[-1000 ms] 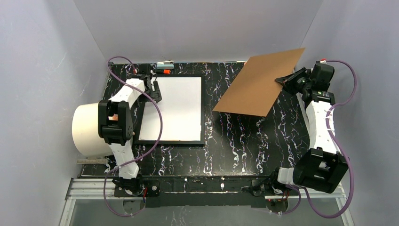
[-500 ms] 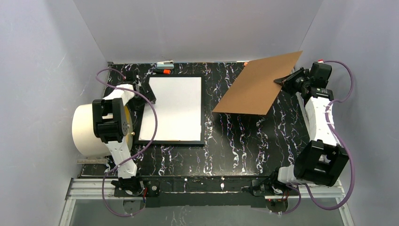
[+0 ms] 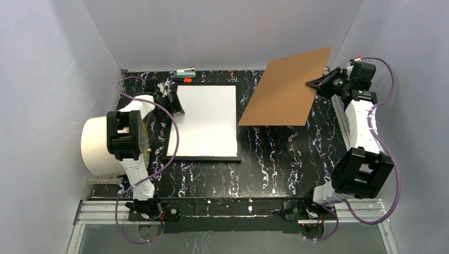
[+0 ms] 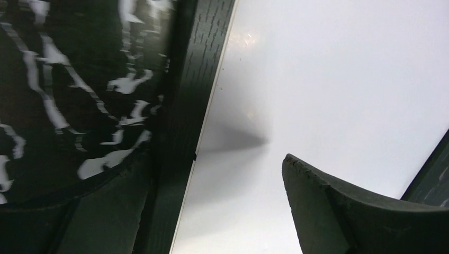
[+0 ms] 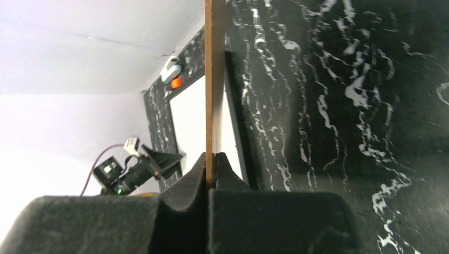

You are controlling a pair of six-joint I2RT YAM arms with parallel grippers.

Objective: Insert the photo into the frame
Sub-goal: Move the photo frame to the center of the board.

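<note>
Shifted rightward across the table (image 3: 275, 159), the frame (image 3: 201, 157) now lies closer to the raised backing board (image 3: 286, 90), with the photo (image 3: 206, 119) white-side up inside it. The left gripper (image 3: 172, 103) has its jaws apart astride the frame's left rail, while the right gripper (image 3: 317, 83) is clamped on the board, so covering the photo looks like the next step.

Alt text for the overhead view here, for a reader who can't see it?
The right gripper holds a brown backing board tilted above the far right of the table. On the left, the photo lies white back up in the black frame, with the open left gripper at its left edge.
</note>
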